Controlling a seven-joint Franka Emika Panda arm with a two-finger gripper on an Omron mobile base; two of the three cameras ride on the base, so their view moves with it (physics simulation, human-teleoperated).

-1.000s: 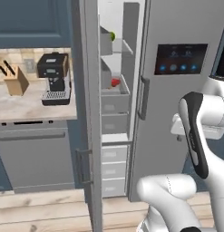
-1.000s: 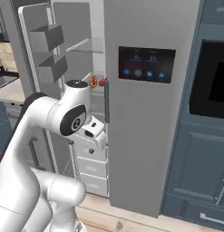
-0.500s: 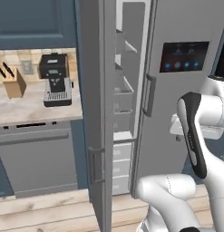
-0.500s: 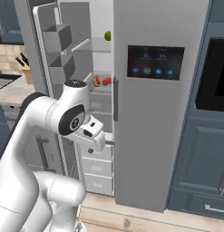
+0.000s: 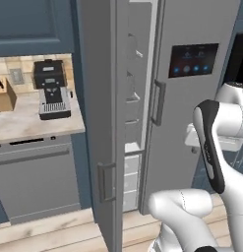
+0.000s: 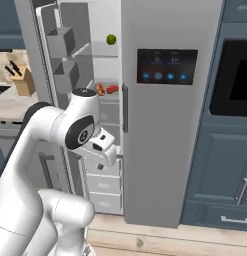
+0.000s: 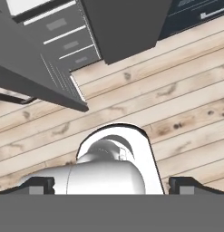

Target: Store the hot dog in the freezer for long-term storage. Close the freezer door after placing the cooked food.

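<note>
The fridge [image 6: 170, 125] stands as a tall grey steel unit with the freezer [image 6: 102, 100] open on its left side, white shelves and drawers showing inside. The freezer door [image 5: 101, 123] hangs well ajar, edge-on in the left base view, its long handle [image 5: 107, 182] low on the outer face; to its left sits the counter [image 5: 24, 123] with a coffee machine [image 5: 51, 88] and a knife block [image 5: 4, 94]. The arm is folded up in front of the fridge, and the hand [image 7: 111, 188] points down at the wooden floor [image 7: 177, 113]. Its two finger tips [image 7: 38, 185] sit far apart at the bottom corners of the hand view, so the hand is spread and holds nothing. The hot dog [image 6: 100, 89] lies on a middle freezer shelf, just beside a red lumpy item [image 6: 112, 89] on its right, with a green fruit [image 6: 111, 39] on the shelf above. Placing looks done, so the step in hand is closing the door. The next move calls for bringing the hand round to the door's outer face or handle and swinging it right until it shuts. The hot dog is too small to read surely, but its long axis seems to run near to far, angled slightly left.
</note>
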